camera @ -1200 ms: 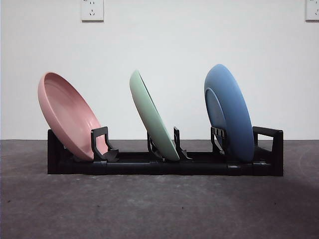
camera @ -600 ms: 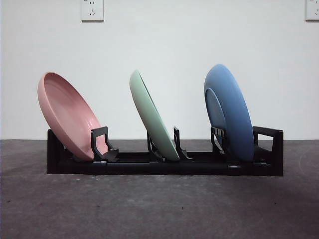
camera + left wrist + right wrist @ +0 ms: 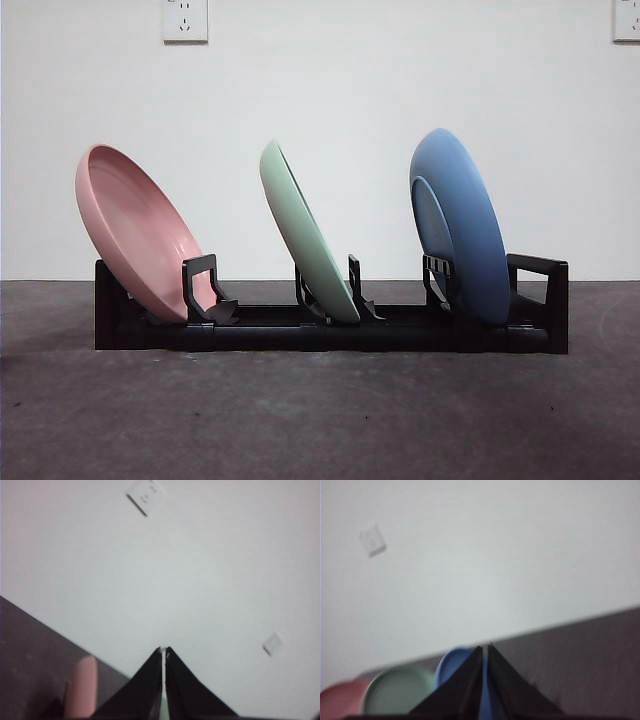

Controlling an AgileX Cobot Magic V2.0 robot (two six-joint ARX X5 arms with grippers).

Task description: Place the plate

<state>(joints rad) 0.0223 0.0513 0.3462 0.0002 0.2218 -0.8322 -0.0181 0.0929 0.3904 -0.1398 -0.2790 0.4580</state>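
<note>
A black plastic dish rack [image 3: 330, 335] stood on the dark table [image 3: 320, 420] in front of a white wall [image 3: 350, 90], and all three of its slots were filled. The pink plate [image 3: 135, 232] sat at the rack's left end in the front view, tilted with its top edge toward that end and its hollow face turned up and toward the middle. The pale green plate [image 3: 305, 235] stood in the middle slot, leaning the same way and showing mostly its thin edge. The blue plate [image 3: 458, 225] occupied the right-hand slot, more nearly upright, its foot ring facing the green one. The three plates stood well apart from one another, each propped by a black upright of the rack.

Neither of my arms appeared in the front view. My left gripper [image 3: 163, 650] was held away from the rack, its two jaws pressed together with only a hairline between them and nothing in it; the rim of the pink plate [image 3: 80, 687] showed beside it. My right gripper [image 3: 484, 647] had its jaws closed tip to tip, empty too, with the blue plate [image 3: 451, 664], the green plate [image 3: 395, 690] and a sliver of the pink one beyond. Two white wall sockets [image 3: 185, 18] sat high on the wall.
</note>
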